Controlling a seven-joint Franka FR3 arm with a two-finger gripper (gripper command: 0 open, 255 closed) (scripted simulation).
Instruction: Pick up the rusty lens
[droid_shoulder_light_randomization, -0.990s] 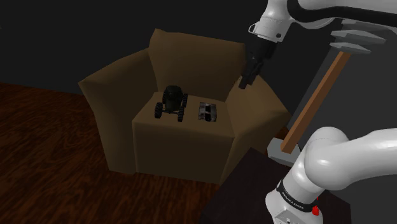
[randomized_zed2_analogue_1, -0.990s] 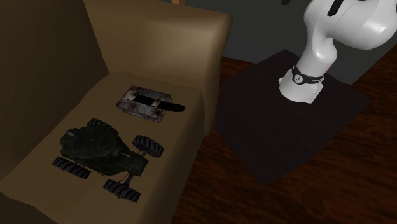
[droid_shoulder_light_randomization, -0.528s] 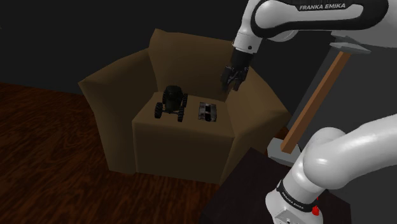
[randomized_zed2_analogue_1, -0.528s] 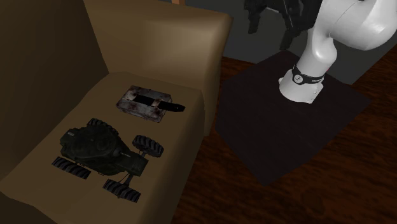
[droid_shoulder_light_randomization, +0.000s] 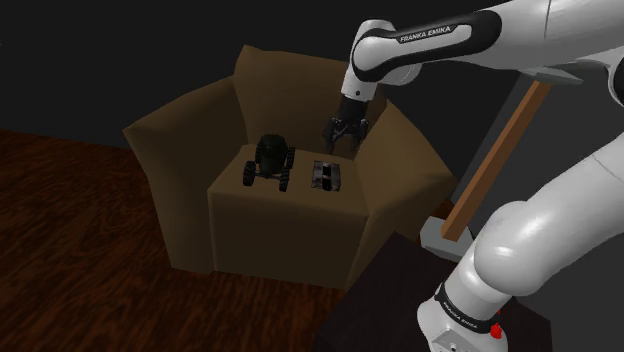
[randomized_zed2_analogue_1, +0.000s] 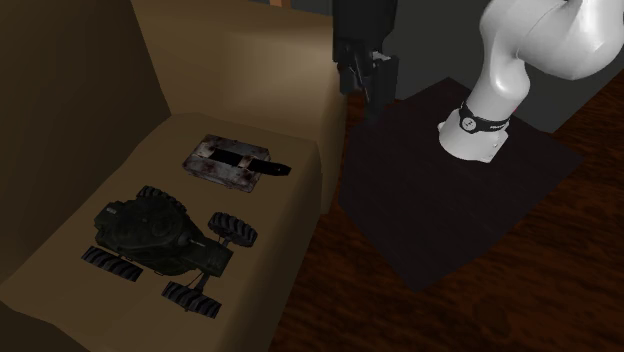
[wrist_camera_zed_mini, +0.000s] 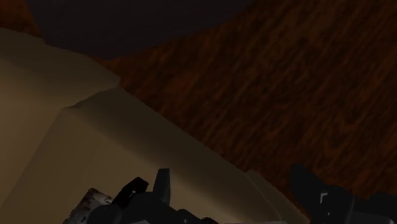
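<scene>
Armchair seat (randomized_zed2_analogue_1: 130, 165) bears rusty lens (randomized_zed2_analogue_1: 228, 162) beside toy rover (randomized_zed2_analogue_1: 160, 235); the wrist view shows the pincer (wrist_camera_zed_mini: 230, 173) spread.

above lens (droid_shoulder_light_randomization: 325, 176): free | one side: toy rover (droid_shoulder_light_randomization: 271, 160) near | other side: armchair arm (droid_shoulder_light_randomization: 405, 185)

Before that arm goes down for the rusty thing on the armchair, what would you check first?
1. Gripper open and empty: ok, its fingers stand apart.
2. Gripper directly over the rusty lens: not ok, it hangs off to one side, toward the armchair's armrest.
3. Lens clear of the toy vehicle: ok, there is a gap between them.
4. Lens lying flat on the seat: ok.
5. Lens fits between the fingers: cannot tell.
</scene>
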